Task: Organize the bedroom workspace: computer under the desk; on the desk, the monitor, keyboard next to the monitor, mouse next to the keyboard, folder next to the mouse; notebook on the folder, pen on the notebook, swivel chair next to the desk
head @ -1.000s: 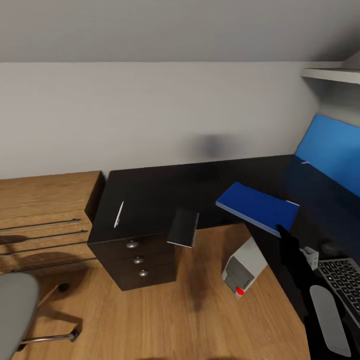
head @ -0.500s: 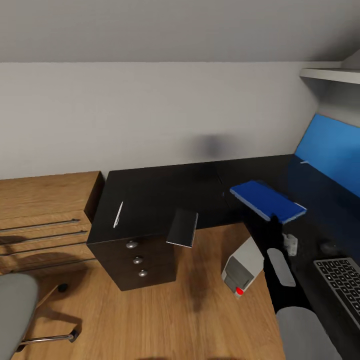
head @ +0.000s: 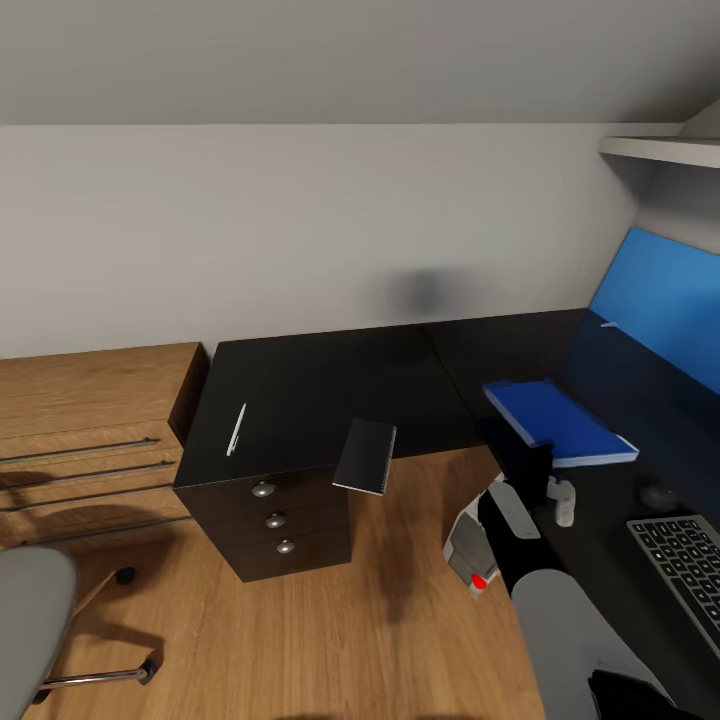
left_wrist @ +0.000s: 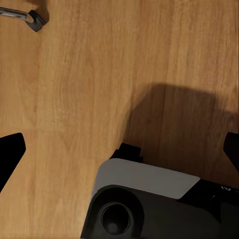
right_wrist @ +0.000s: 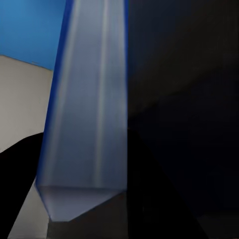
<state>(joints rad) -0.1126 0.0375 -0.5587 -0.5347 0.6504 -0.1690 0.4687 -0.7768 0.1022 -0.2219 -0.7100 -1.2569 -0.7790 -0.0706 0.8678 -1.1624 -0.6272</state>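
Grey upholstery of the swivel chair point(head: 30, 610) sits nearest, at the lower left of the head view, with part of its metal base on the light wood floor point(head: 380, 640). The right arm reaches up from the lower right toward the black surface of the desk point(head: 330, 390). The right gripper point(head: 535, 470) is clamped on the near edge of the folder point(head: 560, 420), which lies roughly flat at the surface, its pale page edge facing the robot; whether it rests on the surface or is held just above it cannot be told. The right wrist view shows that pale edge of the folder point(right_wrist: 87, 114) running between the dark fingers. Just beside the arm, the computer point(head: 465, 545) stands tilted on the floor at the desk's inner edge, a red light on its front. The keyboard point(head: 685, 565) lies on the surface at the far right, with the mouse point(head: 660, 495) just beyond it, near the folder. Left of these, the notebook point(head: 366, 455) overhangs the desk's front edge beside the drawer unit point(head: 275, 525), and the pen point(head: 237, 428) lies on the surface above the drawers. A blue wall panel point(head: 660, 300) stands behind. The left wrist view shows the left gripper point(left_wrist: 119, 149) with fingers wide apart over the floor.
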